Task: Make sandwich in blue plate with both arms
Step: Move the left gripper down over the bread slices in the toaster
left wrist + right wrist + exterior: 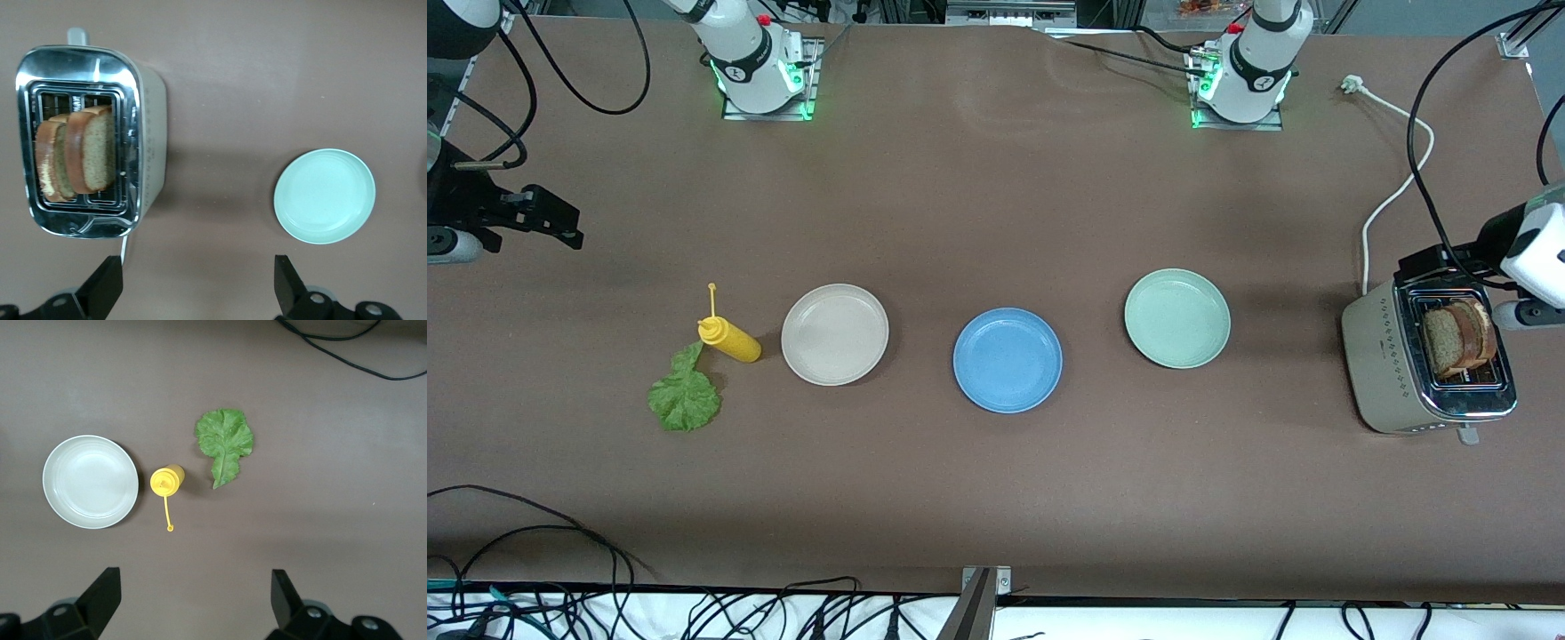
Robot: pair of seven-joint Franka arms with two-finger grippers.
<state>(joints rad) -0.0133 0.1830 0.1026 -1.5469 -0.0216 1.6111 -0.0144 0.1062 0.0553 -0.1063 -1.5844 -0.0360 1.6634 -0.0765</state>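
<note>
The blue plate (1008, 360) lies empty in the middle of the table. Two brown bread slices (1458, 336) stand in the slots of a silver toaster (1383, 356) at the left arm's end; they also show in the left wrist view (83, 157). A green lettuce leaf (685, 396) lies flat at the right arm's end and shows in the right wrist view (225, 442). My left gripper (195, 267) is open and empty, up in the air beside the toaster (152, 127). My right gripper (193, 579) is open and empty, high over bare table near the lettuce.
A beige plate (834, 334) and a yellow squeeze bottle (729, 340) lie between the lettuce and the blue plate. A pale green plate (1176, 318) lies between the blue plate and the toaster. The toaster's white cord (1392, 191) runs toward the robots' bases.
</note>
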